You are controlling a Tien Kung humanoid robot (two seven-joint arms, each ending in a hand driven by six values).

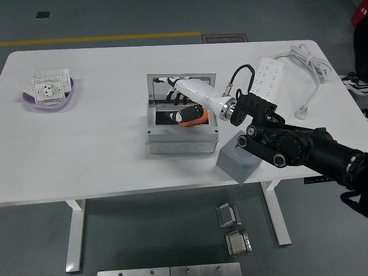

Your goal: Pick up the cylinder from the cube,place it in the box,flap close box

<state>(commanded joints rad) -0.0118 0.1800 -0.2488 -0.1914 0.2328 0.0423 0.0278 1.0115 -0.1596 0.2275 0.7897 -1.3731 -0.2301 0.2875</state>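
An orange cylinder point(194, 117) lies inside the open grey box point(181, 140) at the table's middle. The box's lid point(155, 86) stands upright at the back. My right hand point(171, 101), white with dark fingertips, reaches over the box from the right. Its fingers point(168, 81) are spread up against the lid, above the cylinder. The thumb rests low beside the cylinder's left end. The hand holds nothing. The grey cube point(237, 158) stands right of the box, under my forearm, with nothing on it. My left arm is out of view.
A white power strip point(265, 75) with its cable point(307, 63) lies at the back right. A purple bowl point(49, 99) with white socket plates sits at the far left. A person's shoe point(357, 81) shows at the right edge.
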